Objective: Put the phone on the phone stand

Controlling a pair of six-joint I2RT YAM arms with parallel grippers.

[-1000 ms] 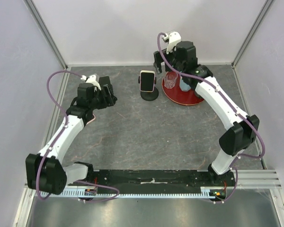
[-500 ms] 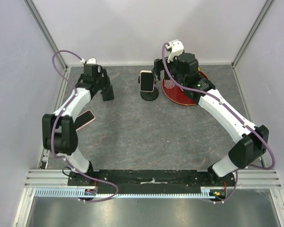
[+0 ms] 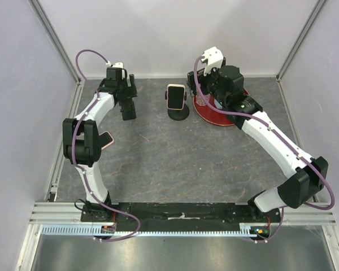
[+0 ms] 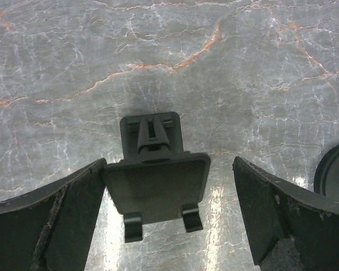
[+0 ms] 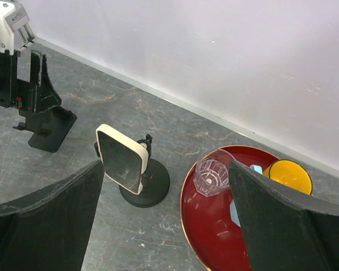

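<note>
Evidently the job is only getting started. At the far left, the pink phone (image 3: pixel 104 139) is lying flat on the table (image 3: pixel 175 158) beside the left arm's elbow, with nothing gripping it. Just right of it, the left gripper (image 4: pixel 168 160) is hovering with its fingers spread wide on either side of the black stand (image 4: pixel 158 186), which is sitting empty. Further right, a cream-edged phone (image 3: pixel 175 96) is already resting on a round-based stand (image 3: pixel 179 113). The right gripper (image 5: pixel 166 165) is hanging wide apart and empty by the red tray (image 5: pixel 212 226). By my judgement, lifting the pink phone and seating it on the black stand is what is remaining.
</note>
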